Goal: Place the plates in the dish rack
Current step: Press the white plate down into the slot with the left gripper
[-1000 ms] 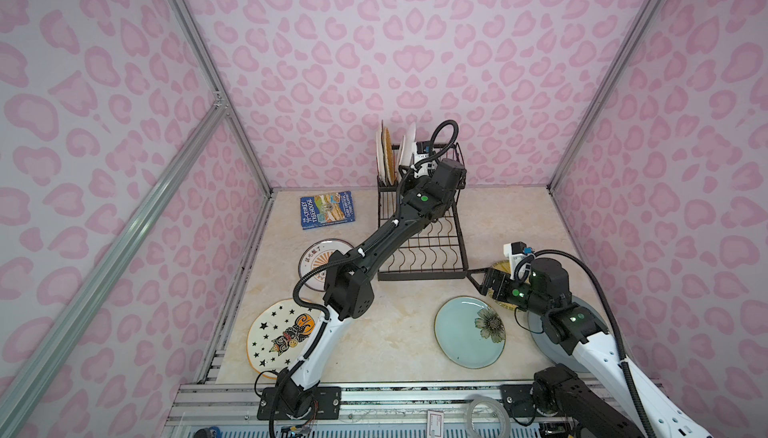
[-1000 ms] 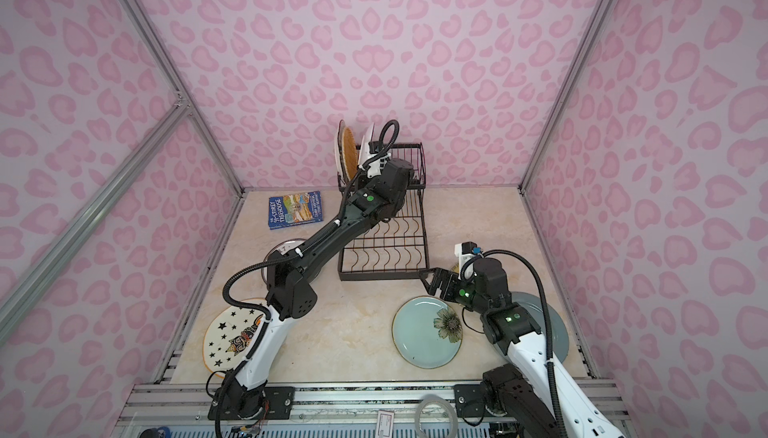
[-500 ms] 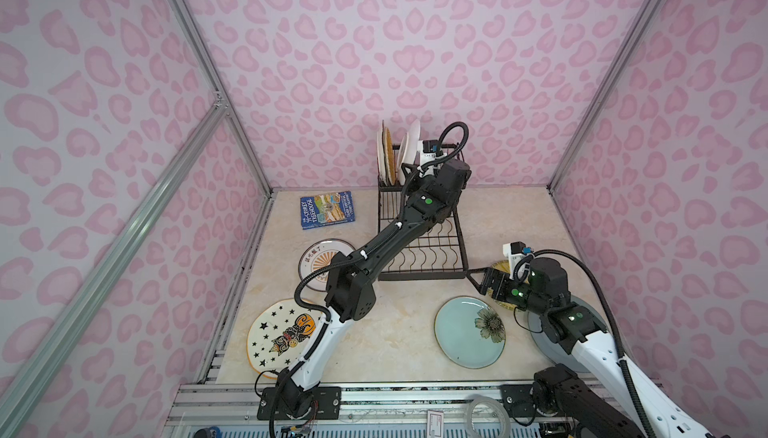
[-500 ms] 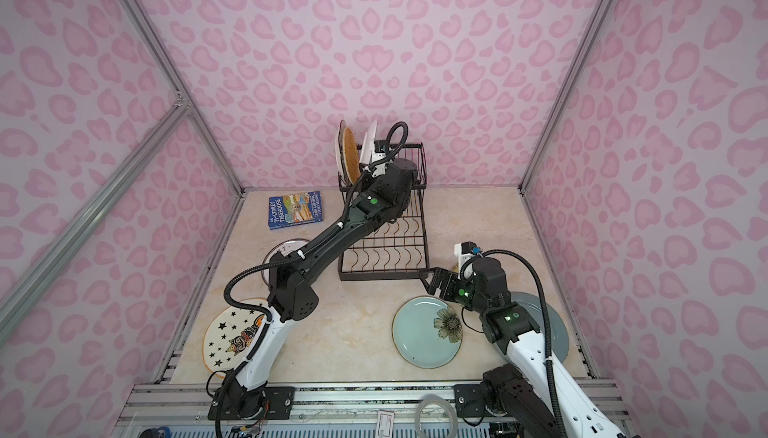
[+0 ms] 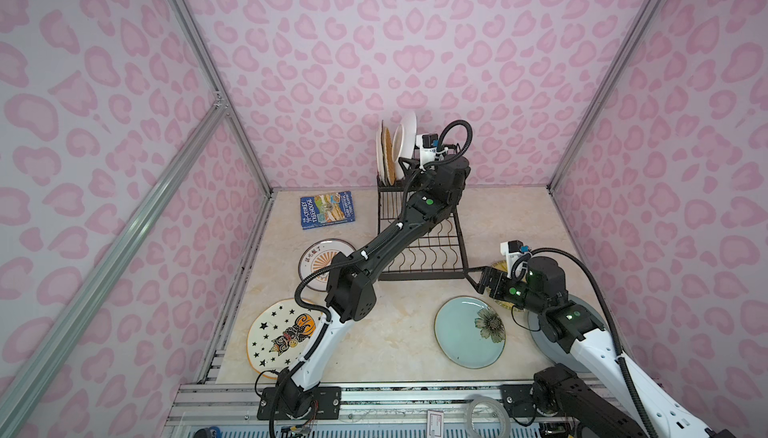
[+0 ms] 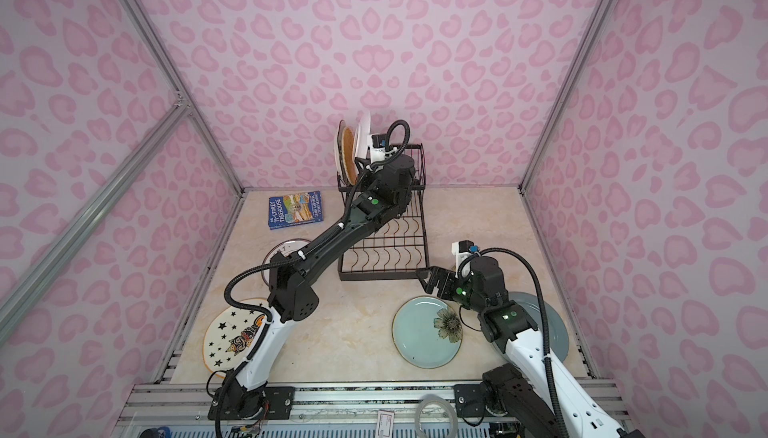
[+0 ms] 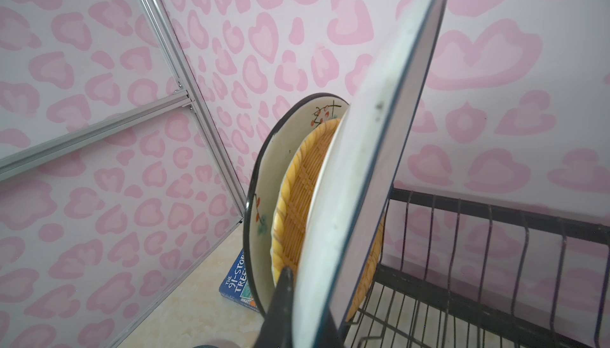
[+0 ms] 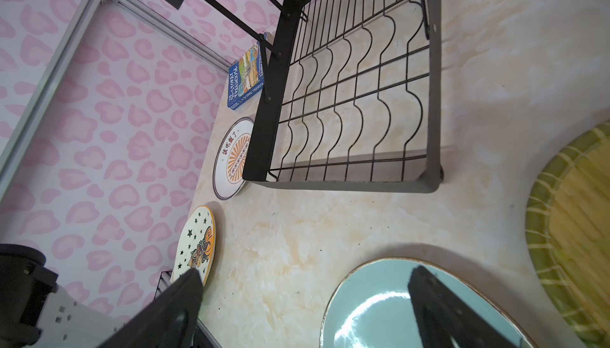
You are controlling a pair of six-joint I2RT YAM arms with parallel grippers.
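The left gripper [image 7: 305, 316] has its fingers [image 7: 280, 296] pressed together on the lower rim of a white plate [image 7: 363, 181] with a thin dark edge, one finger on each face, so the plate stands edge-on and tilted over the raised basket of the dish rack [image 7: 495, 217]. On the far side of the visible finger two more plates stand upright in that basket: a yellow woven plate [image 7: 297, 204] closest to it, then a cream plate [image 7: 264, 197] with a dark rim and small printed sprigs. Whether the pinched plate touches the woven one cannot be told. In both top views the pinched plate rises above its two neighbours.

The right gripper [image 8: 307, 296] hangs low over the table [image 8: 330, 224] with its fingers spread wide and nothing between them. One fingertip [image 8: 429, 290] is over the teal plate [image 8: 379, 310] (a dark flower [image 5: 490, 323] is printed on it); the other is off it, on the side of the star-printed plate [image 8: 198, 240]. Ahead of both fingertips lies the rack's flat lower tray of wavy wires, its near corner closest. Outward from the finger over the teal plate a second woven plate [image 8: 577, 230] lies flat. Past the opposite finger, the sunburst plate [image 8: 231, 158] sits just beside the tray's edge, and the blue book [image 8: 246, 75] lies beyond it. Behind the fingers, under the arm, lies the grey-blue plate [image 6: 557, 332].
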